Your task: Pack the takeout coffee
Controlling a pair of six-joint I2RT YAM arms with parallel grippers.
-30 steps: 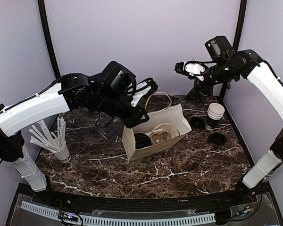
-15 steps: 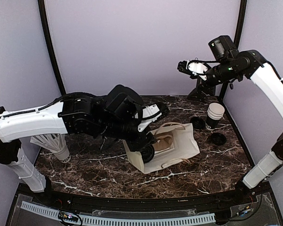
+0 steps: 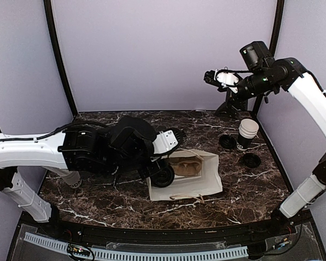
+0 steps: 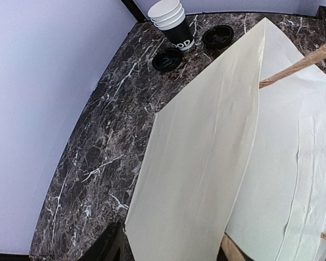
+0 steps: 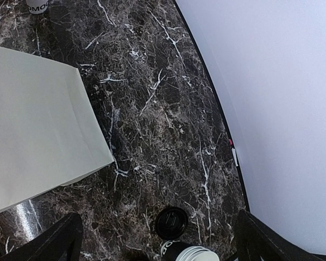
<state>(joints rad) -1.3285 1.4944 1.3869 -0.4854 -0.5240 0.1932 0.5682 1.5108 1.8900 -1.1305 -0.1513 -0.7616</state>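
The cream paper bag (image 3: 204, 179) lies flat on the table. The tan pulp tray (image 3: 186, 166) shows at its open end, with a round black lid (image 3: 164, 176) beside it. My left gripper (image 3: 158, 163) is at that end. In the left wrist view the bag wall (image 4: 206, 152) stands between the jaws and a finger (image 4: 107, 246) shows on each side of it. A stack of white cups (image 3: 248, 130) and two loose black lids (image 3: 226, 141) (image 3: 252, 160) sit at the right. My right gripper (image 3: 211, 77) is open, empty and raised high above them.
The cup of paper-wrapped sticks (image 3: 71, 178) is mostly hidden under the left arm. My right gripper (image 3: 228, 106) is at the back right. The right wrist view shows the bag (image 5: 32, 125), a lid (image 5: 171, 222) and the cup stack (image 5: 187, 253).
The left arm came down and toward the near edge. The bag went from leaning upright to lying flat, shifted toward the near right. The right arm barely moved.
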